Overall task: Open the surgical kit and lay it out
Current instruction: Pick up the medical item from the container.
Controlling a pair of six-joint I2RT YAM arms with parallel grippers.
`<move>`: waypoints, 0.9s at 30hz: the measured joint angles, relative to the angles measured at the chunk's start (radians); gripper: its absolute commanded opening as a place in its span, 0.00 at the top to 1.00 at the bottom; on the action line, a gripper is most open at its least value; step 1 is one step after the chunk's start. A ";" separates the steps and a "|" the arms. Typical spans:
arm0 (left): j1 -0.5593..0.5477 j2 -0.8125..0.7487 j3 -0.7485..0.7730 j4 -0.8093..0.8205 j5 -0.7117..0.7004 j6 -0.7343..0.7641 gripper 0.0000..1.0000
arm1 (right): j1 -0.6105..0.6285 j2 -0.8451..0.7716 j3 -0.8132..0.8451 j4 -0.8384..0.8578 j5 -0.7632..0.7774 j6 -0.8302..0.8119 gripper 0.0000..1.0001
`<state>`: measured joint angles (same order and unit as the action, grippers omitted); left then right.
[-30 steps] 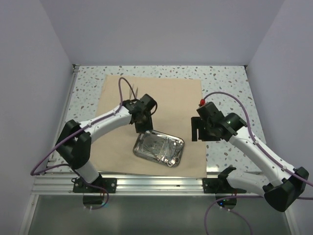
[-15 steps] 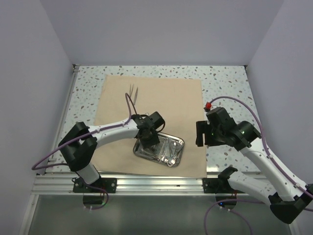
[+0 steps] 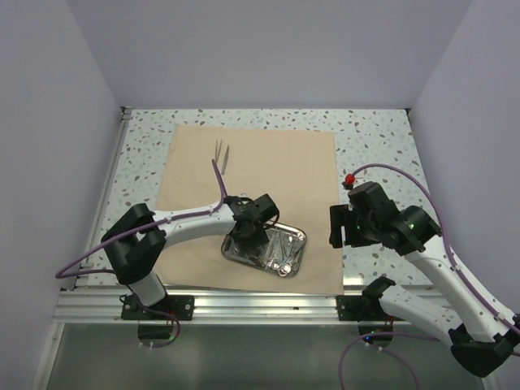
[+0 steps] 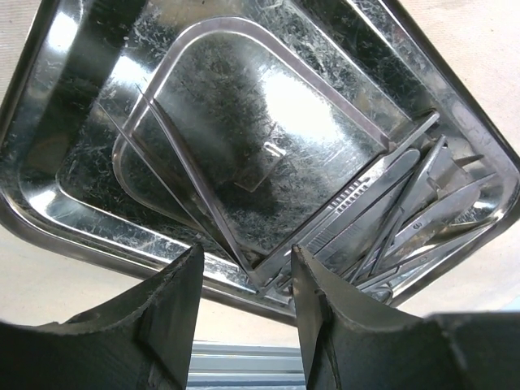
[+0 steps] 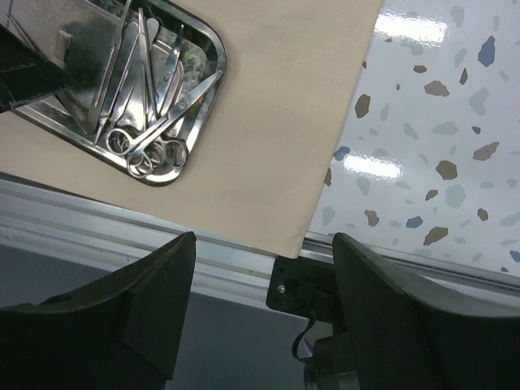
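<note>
The tan cloth (image 3: 268, 162) lies spread flat on the table. The shiny steel tray (image 3: 294, 233) sits on its near part, with scissors (image 3: 284, 264) and other thin instruments piled at its right end. A pair of tweezers (image 3: 221, 153) lies beside another thin instrument on the far left of the cloth. My left gripper (image 3: 250, 240) is open and low over the tray's left end. In the left wrist view (image 4: 248, 284) its jaws stand either side of the tray's rim (image 4: 81, 236), holding nothing. My right gripper (image 3: 337, 226) is open and empty over the cloth's right edge (image 5: 284, 122). The scissors (image 5: 154, 146) also show in the right wrist view.
A smaller steel insert (image 4: 268, 146) lies inside the tray. The speckled tabletop (image 3: 382, 146) surrounds the cloth. An aluminium rail (image 3: 260, 305) runs along the near edge. Grey walls close in the left, back and right sides.
My left gripper has moved from over the cloth behind the tray down to the tray's left end. My right arm has drawn back toward the near right.
</note>
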<state>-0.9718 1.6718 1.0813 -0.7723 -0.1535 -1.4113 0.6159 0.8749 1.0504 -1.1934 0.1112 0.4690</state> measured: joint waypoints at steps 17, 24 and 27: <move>0.019 0.064 -0.008 0.001 0.012 0.044 1.00 | 0.000 0.034 0.000 0.000 -0.003 -0.016 0.28; 0.064 0.069 0.219 -0.074 -0.091 0.248 1.00 | 0.000 0.070 0.000 0.006 0.001 -0.014 0.28; 0.109 0.079 0.391 -0.112 -0.136 0.366 1.00 | 0.000 0.095 0.000 0.015 0.001 -0.009 0.29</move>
<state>-0.8627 1.7504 1.4719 -0.8841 -0.2897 -1.0451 0.6159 0.9703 1.0504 -1.1786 0.1123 0.4603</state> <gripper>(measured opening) 0.012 0.719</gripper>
